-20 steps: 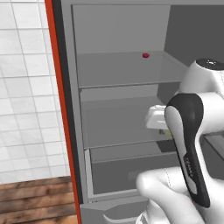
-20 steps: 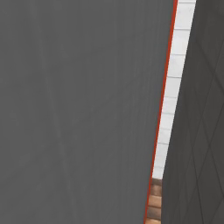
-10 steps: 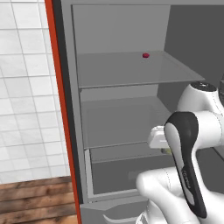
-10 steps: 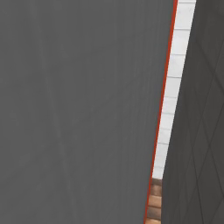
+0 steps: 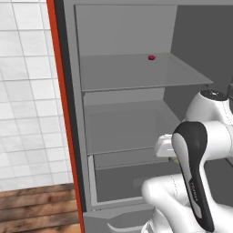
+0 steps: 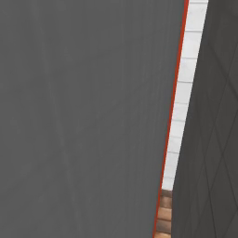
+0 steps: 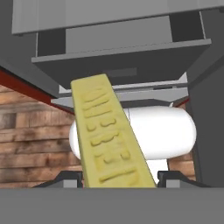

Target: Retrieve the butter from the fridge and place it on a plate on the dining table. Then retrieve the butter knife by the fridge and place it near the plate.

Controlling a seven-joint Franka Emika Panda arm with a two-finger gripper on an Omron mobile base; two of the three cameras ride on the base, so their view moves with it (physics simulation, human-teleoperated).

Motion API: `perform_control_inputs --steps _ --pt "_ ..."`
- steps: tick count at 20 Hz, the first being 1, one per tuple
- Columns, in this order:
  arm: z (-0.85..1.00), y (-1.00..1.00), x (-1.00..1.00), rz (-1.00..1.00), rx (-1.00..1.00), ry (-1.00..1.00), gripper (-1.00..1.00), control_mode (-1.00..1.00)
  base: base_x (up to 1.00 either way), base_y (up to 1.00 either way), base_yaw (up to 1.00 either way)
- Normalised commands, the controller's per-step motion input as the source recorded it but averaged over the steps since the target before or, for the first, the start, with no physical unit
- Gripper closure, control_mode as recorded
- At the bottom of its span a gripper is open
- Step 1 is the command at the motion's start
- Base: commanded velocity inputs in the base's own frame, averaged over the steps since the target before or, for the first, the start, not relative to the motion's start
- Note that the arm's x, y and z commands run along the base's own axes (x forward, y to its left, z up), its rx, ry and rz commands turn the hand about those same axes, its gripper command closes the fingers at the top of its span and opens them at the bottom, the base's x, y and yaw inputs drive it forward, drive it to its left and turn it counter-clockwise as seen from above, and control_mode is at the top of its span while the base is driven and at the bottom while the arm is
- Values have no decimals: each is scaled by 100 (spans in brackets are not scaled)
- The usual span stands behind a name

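Now | butter (image 7: 111, 138): yellow embossed stick (long) | end effector (image 7: 118, 178): gripping it

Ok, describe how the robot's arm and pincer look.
The arm is glossy white with rounded, tube-like links and a long black panel running down one link, bearing small pale lettering. A grey-capped round joint sits at the top. The pincer shows two small dark grey fingertips.

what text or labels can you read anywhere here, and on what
"BUTTER": raised letters along the top of the butter, held in the pincer; the letters are soft, so this is the likely reading.
Fridge: no label or sign to read.
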Motion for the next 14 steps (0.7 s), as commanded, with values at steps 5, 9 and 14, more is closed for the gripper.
perform_control_inputs --steps 5,9,14 --pt "-1 0 -1 0 0 0 100 -100 0 0 0" --pt "0 0 0 0 0 0 100 100 -52 19 0" --pt "0 0 0 0 0 0 100 100 -52 54 1"
